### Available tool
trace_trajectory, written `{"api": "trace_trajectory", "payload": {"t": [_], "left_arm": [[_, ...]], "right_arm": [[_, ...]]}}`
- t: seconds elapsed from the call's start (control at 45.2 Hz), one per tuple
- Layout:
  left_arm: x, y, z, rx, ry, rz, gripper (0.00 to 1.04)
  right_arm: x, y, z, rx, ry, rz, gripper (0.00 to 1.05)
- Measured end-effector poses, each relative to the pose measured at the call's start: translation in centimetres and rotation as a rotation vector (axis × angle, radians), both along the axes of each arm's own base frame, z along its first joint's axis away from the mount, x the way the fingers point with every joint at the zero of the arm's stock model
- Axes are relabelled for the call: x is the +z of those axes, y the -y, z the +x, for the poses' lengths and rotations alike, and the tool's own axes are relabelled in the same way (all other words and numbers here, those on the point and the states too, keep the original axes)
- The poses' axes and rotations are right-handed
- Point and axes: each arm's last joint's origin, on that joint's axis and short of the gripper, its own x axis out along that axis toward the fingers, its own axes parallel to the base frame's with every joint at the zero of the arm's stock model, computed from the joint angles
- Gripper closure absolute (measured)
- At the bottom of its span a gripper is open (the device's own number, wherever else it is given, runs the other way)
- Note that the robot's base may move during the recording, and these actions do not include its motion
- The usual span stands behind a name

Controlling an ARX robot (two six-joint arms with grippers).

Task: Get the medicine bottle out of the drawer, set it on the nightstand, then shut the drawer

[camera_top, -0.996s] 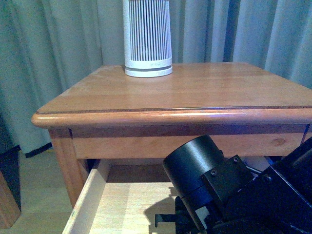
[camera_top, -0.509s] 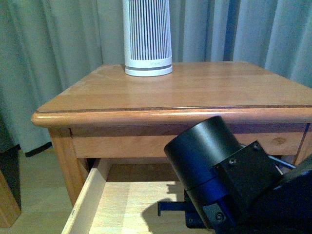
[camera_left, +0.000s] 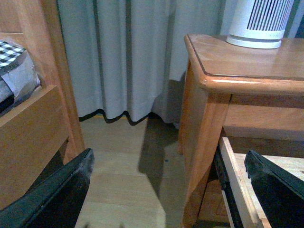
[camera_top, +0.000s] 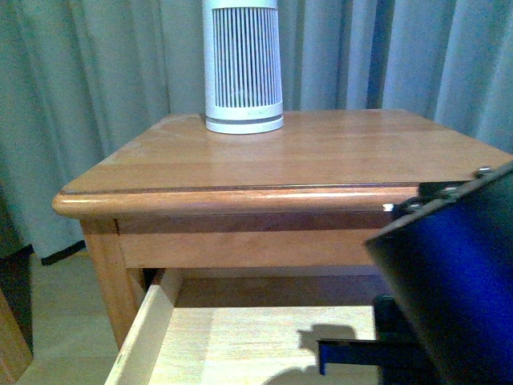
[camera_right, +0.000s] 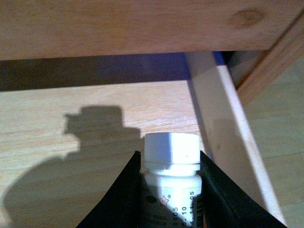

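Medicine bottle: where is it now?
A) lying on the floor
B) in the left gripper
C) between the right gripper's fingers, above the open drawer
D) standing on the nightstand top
C: the right wrist view shows the medicine bottle clamped in the right gripper, over the drawer floor.

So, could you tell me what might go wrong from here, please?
1. The right gripper holds the bottle over the open drawer, close to the front rail of the nightstand; lifting straight up could knock the cap against the rail or the overhanging top.
2. The ribbed cylinder stands at the back of the top, so a far placement might bump it.
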Motion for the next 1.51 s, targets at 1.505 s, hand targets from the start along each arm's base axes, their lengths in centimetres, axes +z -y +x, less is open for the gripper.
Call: {"api": "trace_trajectory", "payload": {"t": [1.505], "left_arm": [[0.0, 0.0, 0.0, 0.000, 0.000, 0.000, 0.07]], "right_arm": [[9.9, 5.5, 16.9, 0.043, 0.160, 0.065, 0.44]]}}
